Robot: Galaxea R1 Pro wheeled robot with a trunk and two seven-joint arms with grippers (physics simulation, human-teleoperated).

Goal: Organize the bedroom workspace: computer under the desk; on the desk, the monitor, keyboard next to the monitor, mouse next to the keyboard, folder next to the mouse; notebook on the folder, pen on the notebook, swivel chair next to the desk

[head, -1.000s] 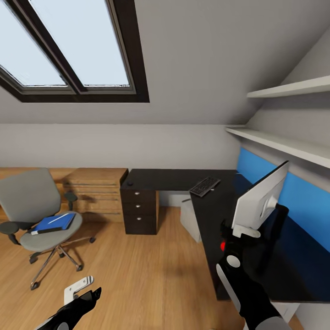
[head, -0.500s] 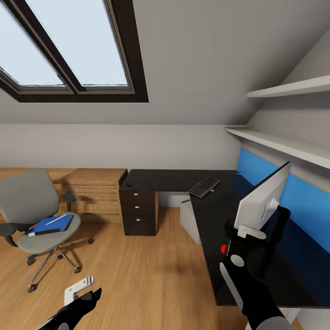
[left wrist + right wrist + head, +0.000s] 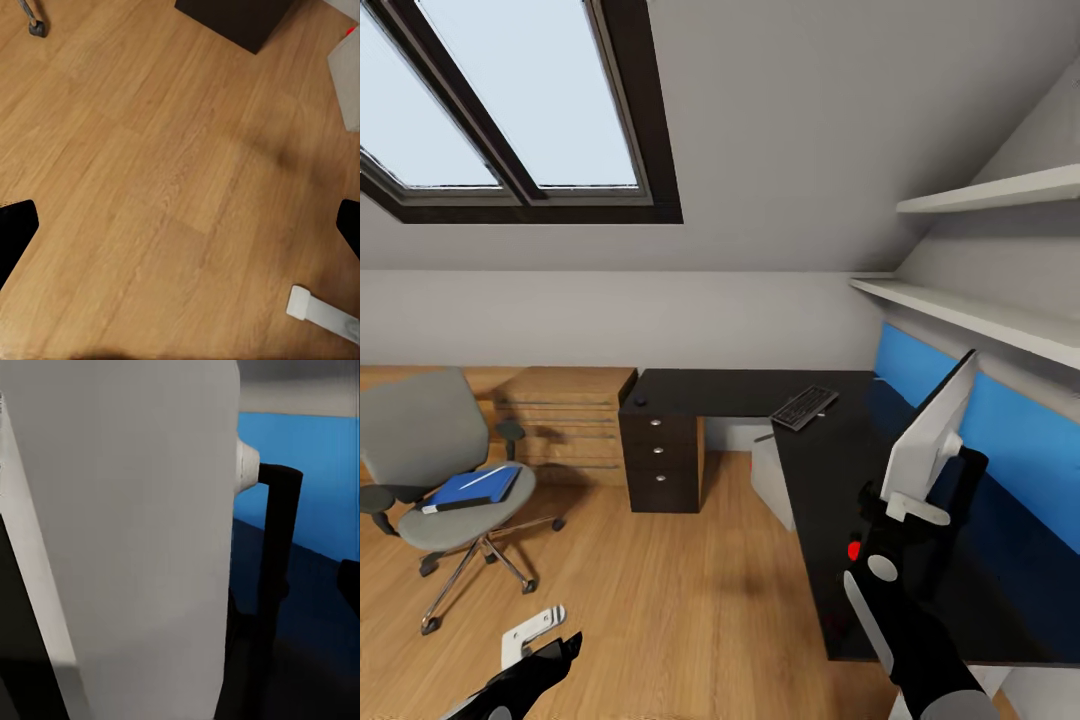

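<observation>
Attic bedroom, skylight (image 3: 510, 100) upper left, plank floor (image 3: 660, 580).

Desk (image 3: 830, 480): black L-shaped top, drawers (image 3: 662, 455) with silver knobs at its left end. Keyboard (image 3: 805, 407) lies on the top near the inner corner, well apart from the monitor.

Monitor (image 3: 932, 432): seen from its pale back, tilted, over the near run of the desk by the blue wall panel (image 3: 1010, 440). Its black stand shows just behind it; the right wrist view has the pale back (image 3: 127, 532) close up with the black stand (image 3: 274, 547) beside it. Right gripper (image 3: 905, 500) sits at the monitor's lower edge; fingers hidden, so cannot tell if it grips.

Computer (image 3: 772, 480): grey case, partly visible under the desk.

Chair (image 3: 440, 470) stands on the floor at left, well apart from the desk. Blue folder (image 3: 472, 487) lies on its seat, a dark notebook edge under it, white pen (image 3: 485, 478) on top.

Left gripper (image 3: 545, 640) hangs low over bare floor, fingers spread apart, holding nothing; in the left wrist view both dark fingertips (image 3: 15, 232) sit at the frame's edges
</observation>
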